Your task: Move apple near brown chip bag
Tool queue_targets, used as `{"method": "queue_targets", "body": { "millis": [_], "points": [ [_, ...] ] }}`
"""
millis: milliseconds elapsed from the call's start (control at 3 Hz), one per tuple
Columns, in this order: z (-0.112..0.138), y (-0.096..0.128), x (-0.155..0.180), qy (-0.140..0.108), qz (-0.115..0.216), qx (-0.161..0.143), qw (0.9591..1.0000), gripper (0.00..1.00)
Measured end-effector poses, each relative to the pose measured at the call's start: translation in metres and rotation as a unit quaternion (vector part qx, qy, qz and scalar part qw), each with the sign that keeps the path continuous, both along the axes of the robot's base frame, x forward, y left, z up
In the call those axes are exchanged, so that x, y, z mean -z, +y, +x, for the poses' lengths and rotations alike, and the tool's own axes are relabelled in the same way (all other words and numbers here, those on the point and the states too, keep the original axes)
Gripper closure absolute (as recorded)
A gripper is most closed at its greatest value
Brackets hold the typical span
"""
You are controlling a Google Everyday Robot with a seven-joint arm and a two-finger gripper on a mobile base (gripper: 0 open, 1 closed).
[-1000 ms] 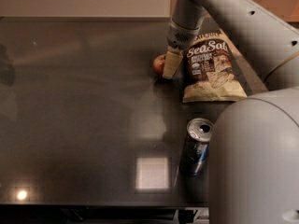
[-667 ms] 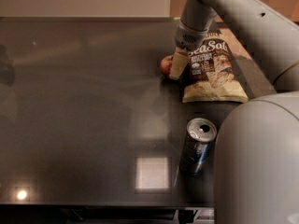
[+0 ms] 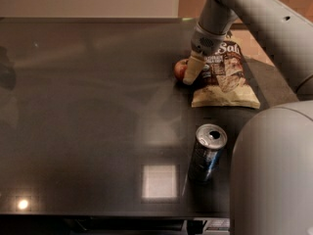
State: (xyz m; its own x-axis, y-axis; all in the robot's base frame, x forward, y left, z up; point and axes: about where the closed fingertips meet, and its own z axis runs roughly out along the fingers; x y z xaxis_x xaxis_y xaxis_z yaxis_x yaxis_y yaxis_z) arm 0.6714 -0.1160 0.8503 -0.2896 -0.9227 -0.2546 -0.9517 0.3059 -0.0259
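Gripper (image 3: pixel 190 73) has shifted right over the last second. It now stands down at the left edge of the chip bag (image 3: pixel 226 80), where it was earlier a little short of it. Apple (image 3: pixel 179 69) has moved right with it and is now just beside the bag; contact between the two cannot be determined. Arm (image 3: pixel 215 13) above has swung right accordingly.
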Motion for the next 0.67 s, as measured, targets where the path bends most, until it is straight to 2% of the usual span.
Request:
{"method": "queue_targets", "body": {
  "millis": [333,667],
  "points": [
    [-0.0014,-0.0048,-0.0049,-0.005,0.005,0.003,1.0,0.0],
    [-0.0029,-0.008,-0.0125,-0.012,0.01,0.004,0.9999,0.0]
  ]
}}
